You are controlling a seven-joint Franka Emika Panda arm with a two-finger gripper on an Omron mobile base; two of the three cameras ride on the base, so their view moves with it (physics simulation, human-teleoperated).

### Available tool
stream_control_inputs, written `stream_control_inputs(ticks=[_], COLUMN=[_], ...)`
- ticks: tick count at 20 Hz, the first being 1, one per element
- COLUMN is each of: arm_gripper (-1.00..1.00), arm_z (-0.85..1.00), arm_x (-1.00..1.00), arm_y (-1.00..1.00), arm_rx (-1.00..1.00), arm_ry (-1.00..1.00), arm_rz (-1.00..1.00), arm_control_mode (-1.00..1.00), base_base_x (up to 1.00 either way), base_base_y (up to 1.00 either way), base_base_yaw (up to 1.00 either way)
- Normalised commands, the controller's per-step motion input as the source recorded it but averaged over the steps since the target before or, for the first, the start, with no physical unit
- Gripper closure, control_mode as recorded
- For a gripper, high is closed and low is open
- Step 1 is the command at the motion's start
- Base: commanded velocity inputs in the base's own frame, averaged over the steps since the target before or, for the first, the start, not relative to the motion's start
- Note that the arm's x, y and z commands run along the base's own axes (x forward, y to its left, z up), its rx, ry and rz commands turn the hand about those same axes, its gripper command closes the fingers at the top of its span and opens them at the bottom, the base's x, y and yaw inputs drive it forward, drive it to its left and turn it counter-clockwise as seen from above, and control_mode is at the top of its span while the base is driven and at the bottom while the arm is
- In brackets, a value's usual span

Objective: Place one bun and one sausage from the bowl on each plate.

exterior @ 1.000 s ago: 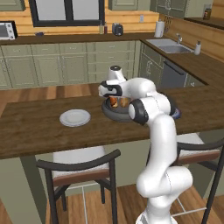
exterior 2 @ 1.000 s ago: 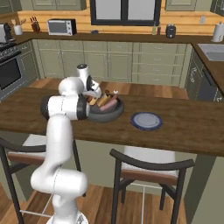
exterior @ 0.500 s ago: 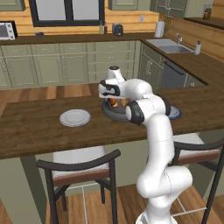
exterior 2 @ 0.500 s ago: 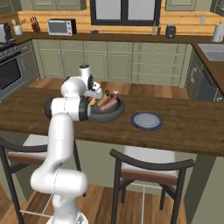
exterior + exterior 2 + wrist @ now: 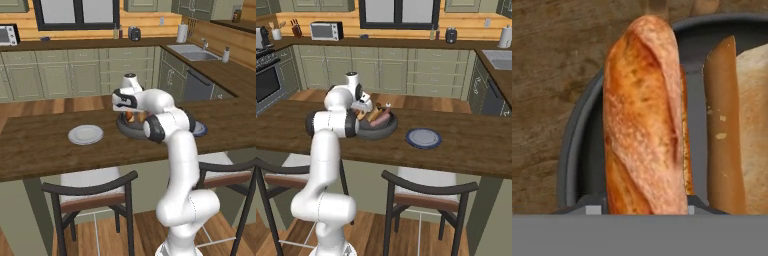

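A long golden bun (image 5: 644,120) runs up the middle of the hand view, and my gripper (image 5: 646,207) is shut on it, one fingertip (image 5: 596,209) pressed to each side. Under it is the dark bowl (image 5: 572,150), which also holds a brown sausage (image 5: 724,130) and a second bun (image 5: 757,125). From the base, my gripper (image 5: 130,114) hangs over the bowl (image 5: 126,130), left of its middle. In the right base view, sausages (image 5: 381,118) stick up from the bowl (image 5: 376,132). The pale plate (image 5: 85,134) lies left of the bowl, and the blue-grey plate (image 5: 423,138) lies right of it.
The bowl and both plates sit on a long dark wooden counter (image 5: 35,150). Two chairs (image 5: 90,187) stand at the counter's near edge. Cabinets, a sink (image 5: 197,54) and a microwave (image 5: 326,30) line the far walls.
The hand stays almost still over the bowl, with the bun between its fingers.
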Motion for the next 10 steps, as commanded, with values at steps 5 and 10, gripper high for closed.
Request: stream_control_inputs(ticks=[5,10], arm_gripper=[1.00,1.00], arm_z=[0.53,0.47], arm_x=[-0.98,-1.00], arm_y=[0.09,0.83], arm_rx=[0.08,0.02], arm_ry=[-0.13,-0.03], arm_rz=[0.02,0.11], arm_control_mode=[-1.00,-1.00], base_base_x=[0.00,0.00], base_base_y=[0.00,0.00], base_base_yaw=[0.00,0.00])
